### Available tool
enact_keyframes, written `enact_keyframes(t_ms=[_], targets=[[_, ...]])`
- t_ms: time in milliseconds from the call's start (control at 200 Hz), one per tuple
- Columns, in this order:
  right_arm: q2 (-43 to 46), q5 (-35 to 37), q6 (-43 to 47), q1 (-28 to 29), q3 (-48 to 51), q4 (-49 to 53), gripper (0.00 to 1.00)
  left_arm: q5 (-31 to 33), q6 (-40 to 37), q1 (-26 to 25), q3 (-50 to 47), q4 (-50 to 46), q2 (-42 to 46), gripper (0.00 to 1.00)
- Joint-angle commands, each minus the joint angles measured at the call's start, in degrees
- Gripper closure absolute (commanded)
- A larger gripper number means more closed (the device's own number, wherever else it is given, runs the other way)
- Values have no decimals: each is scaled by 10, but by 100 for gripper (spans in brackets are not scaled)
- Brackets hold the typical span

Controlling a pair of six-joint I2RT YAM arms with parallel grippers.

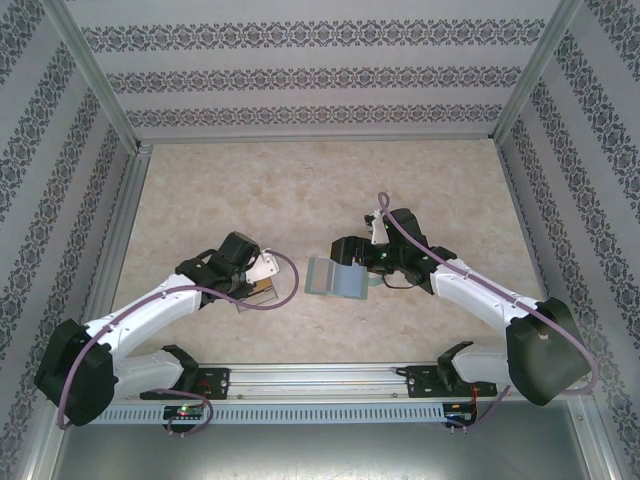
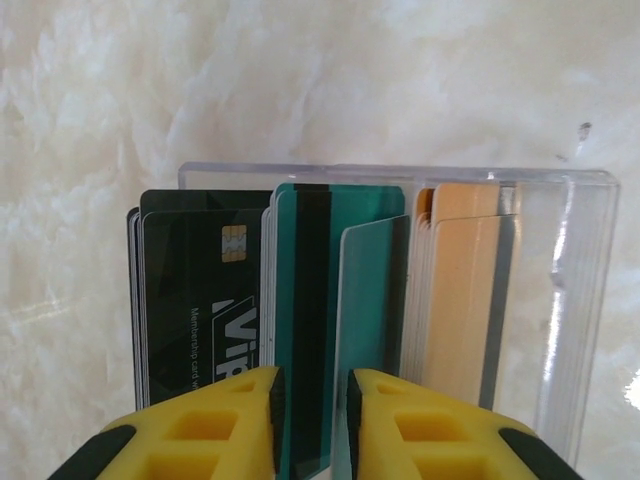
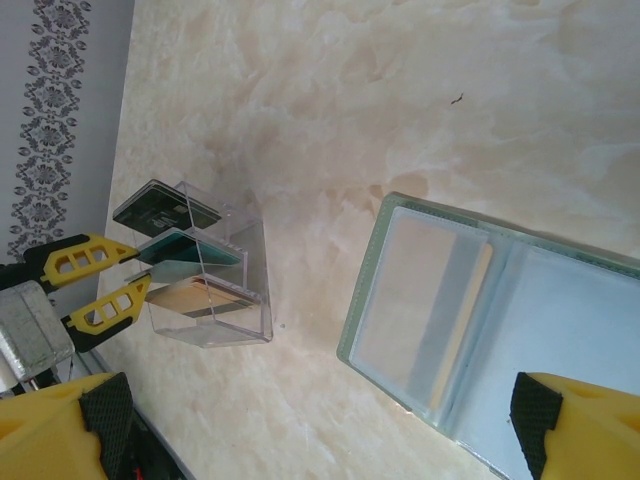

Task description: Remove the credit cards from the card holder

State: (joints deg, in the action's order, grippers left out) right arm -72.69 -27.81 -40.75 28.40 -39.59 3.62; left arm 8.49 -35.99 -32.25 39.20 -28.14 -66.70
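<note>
Left wrist view: the left gripper [image 2: 315, 425] hangs over a clear tray [image 2: 580, 300] with its yellow fingers [image 2: 215, 430] parted by a narrow gap, pinching nothing. A dark-striped card among the teal cards [image 2: 300, 260] shows face-on through that gap. One tray stands on the marbled table [image 1: 300, 190] and holds three upright stacks side by side: black cards [image 2: 190, 290], one bearing a chip, then teal, then tan cards [image 2: 460, 300]. The number of cards in each stack cannot be counted. From the right wrist camera, the left gripper [image 3: 140, 272] has one fingertip to each side of the teal stack at the clear tray [image 3: 235, 300]. The right gripper [image 3: 318, 425] is spread wide, its black-padded fingertips [image 3: 105, 420] far apart and gripping nothing. One tip overlaps the near corner of the card holder [image 3: 570, 300]; they do not touch. One card holder lies on the table, opened flat with both leaves up, and a pale card [image 3: 415, 280] with a grey stripe sits behind one leaf's clear pocket. From above, the card holder [image 1: 330, 278] rests about mid-table, between the left gripper [image 1: 262, 272] and the right gripper [image 1: 350, 258]. Its long axis runs left to right, the right end tipped slightly toward the arms' bases, and the clear tray [image 1: 250, 298] sits apart to its left.
</note>
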Motion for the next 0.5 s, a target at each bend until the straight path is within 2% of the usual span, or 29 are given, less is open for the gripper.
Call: enact_keyframes(t_ms=[0, 100, 340, 380, 425, 495], targets=[[3, 10, -8, 9, 7, -8, 2, 42, 14, -1, -5, 29, -10, 73], [4, 11, -9, 10, 8, -8, 2, 46, 23, 3, 3, 29, -10, 73], [8, 17, -9, 11, 13, -3, 2, 8, 51, 6, 24, 4, 18, 59], [7, 19, -8, 11, 13, 1, 2, 5, 64, 6, 30, 1, 26, 55], [5, 25, -8, 12, 11, 9, 2, -3, 80, 6, 41, -11, 31, 43], [0, 39, -3, 13, 9, 26, 2, -23, 115, 6, 68, -36, 30, 31]])
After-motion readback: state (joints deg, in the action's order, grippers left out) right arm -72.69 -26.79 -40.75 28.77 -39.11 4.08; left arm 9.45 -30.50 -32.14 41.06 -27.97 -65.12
